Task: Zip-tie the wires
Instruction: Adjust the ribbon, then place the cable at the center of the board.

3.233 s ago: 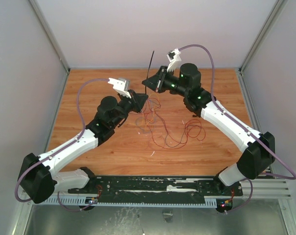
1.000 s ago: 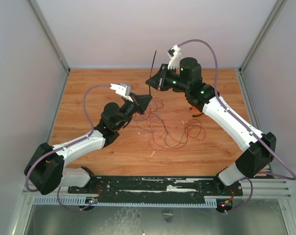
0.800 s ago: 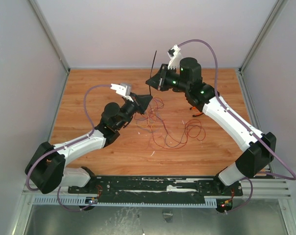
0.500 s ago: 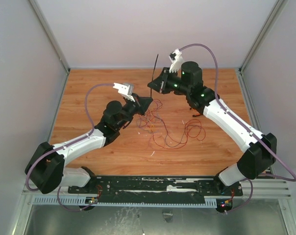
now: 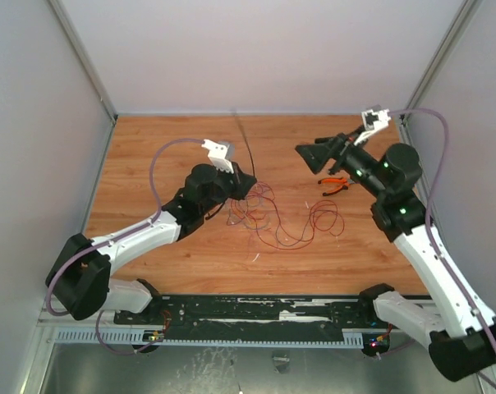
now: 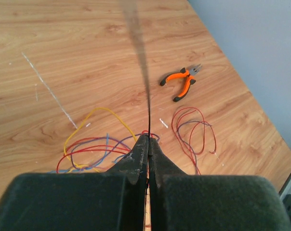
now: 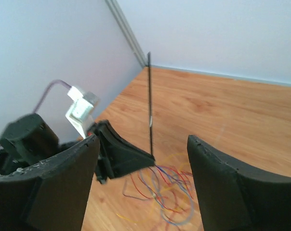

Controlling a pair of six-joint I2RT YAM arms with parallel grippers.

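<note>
- Because the wooden table (image 5: 149,148) carries everything, we start there: it holds the loose strands and a hand tool, with both arms reaching in over it from the near edge.
- Our left gripper (image 5: 248,181) hovers over the middle of the table, just above the tangle, with its fingers pinched tight on the lower end of the strip.
- Our right gripper (image 5: 301,154) hangs to the right of it, well apart from the strip, with its fingers spread wide and nothing between them.
- We see the wires (image 5: 263,209) sprawled flat in red, yellow and purple-grey loops. Part lies under the left gripper and a separate red coil lies further right; none of it is gathered.
- We note the orange-handled pliers (image 5: 337,185) lying beyond the red coil, touched by nothing.
- Held upright by the left gripper, the zip tie (image 7: 150,96) stands straight and free, not passed around any strand.
- We judge the task barely begun: the tie is in hand, but bunching the strands, looping the tie around them, threading its tail and cinching it all remain.
</note>
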